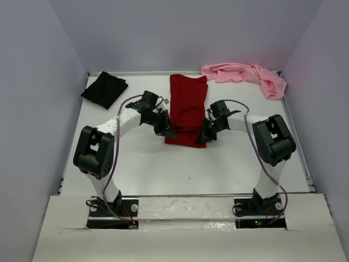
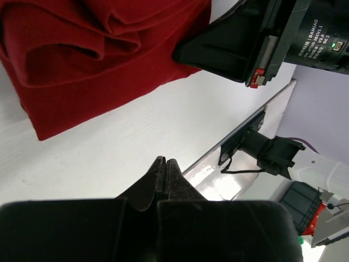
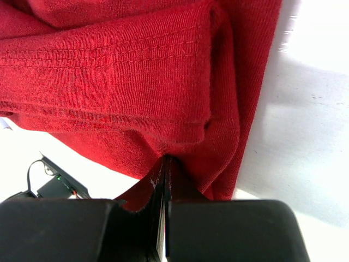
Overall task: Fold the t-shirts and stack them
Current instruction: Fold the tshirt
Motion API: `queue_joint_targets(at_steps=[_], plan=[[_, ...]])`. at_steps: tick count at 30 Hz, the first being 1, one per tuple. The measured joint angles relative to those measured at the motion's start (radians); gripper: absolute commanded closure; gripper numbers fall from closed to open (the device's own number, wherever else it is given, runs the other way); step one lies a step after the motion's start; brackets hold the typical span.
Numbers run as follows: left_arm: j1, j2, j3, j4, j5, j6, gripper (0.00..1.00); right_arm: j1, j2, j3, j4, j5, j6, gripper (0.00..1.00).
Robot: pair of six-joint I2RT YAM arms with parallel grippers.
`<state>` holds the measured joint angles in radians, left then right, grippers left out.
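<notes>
The dark red t-shirt (image 1: 187,109) lies partly folded in the middle of the table, its near edge doubled over (image 3: 136,71). My right gripper (image 1: 203,139) sits at the shirt's near right corner. In the right wrist view its jaws (image 3: 166,159) are shut, with the red cloth puckered into their tips. My left gripper (image 1: 170,132) is at the near left corner. Its jaws (image 2: 165,161) are shut on nothing a little way above the red cloth (image 2: 82,60). The black t-shirt (image 1: 104,89) lies folded at the back left. The light pink t-shirt (image 1: 245,76) lies crumpled at the back right.
White walls (image 1: 43,82) close in the table on the left, back and right. A raised white ledge (image 1: 185,204) runs along the near edge by the arm bases.
</notes>
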<state>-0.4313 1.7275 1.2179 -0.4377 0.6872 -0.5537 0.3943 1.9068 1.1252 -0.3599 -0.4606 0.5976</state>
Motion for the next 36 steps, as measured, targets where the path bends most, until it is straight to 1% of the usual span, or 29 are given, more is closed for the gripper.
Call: queue_joint_targets(at_steps=[2, 10, 14, 19, 25, 32, 36], plan=[[0.000, -0.011, -0.021, 0.026, 0.009, -0.019, 1.00, 0.000, 0.000, 0.000, 0.000, 0.000, 0.000, 1.00], [-0.007, -0.037, -0.166, 0.246, 0.012, -0.160, 1.00, 0.000, 0.000, 0.001, -0.002, 0.000, 0.000, 1.00], [-0.023, -0.037, -0.180, 0.319, -0.014, -0.201, 1.00, 0.000, 0.000, 0.002, -0.004, 0.001, 0.000, 1.00], [-0.043, -0.016, -0.171, 0.390, -0.035, -0.214, 1.00, 0.000, 0.000, 0.002, -0.004, 0.001, 0.000, 1.00], [-0.077, 0.067, -0.108, 0.365, -0.093, -0.192, 1.00, 0.000, 0.000, 0.002, -0.005, 0.001, 0.000, 1.00], [-0.156, 0.137, 0.020, 0.262, -0.225, -0.086, 1.00, 0.000, 0.000, 0.002, -0.005, 0.001, -0.001, 1.00], [-0.180, 0.157, 0.055, 0.236, -0.275, -0.046, 1.00, 0.000, 0.000, 0.002, -0.005, 0.002, -0.001, 1.00]])
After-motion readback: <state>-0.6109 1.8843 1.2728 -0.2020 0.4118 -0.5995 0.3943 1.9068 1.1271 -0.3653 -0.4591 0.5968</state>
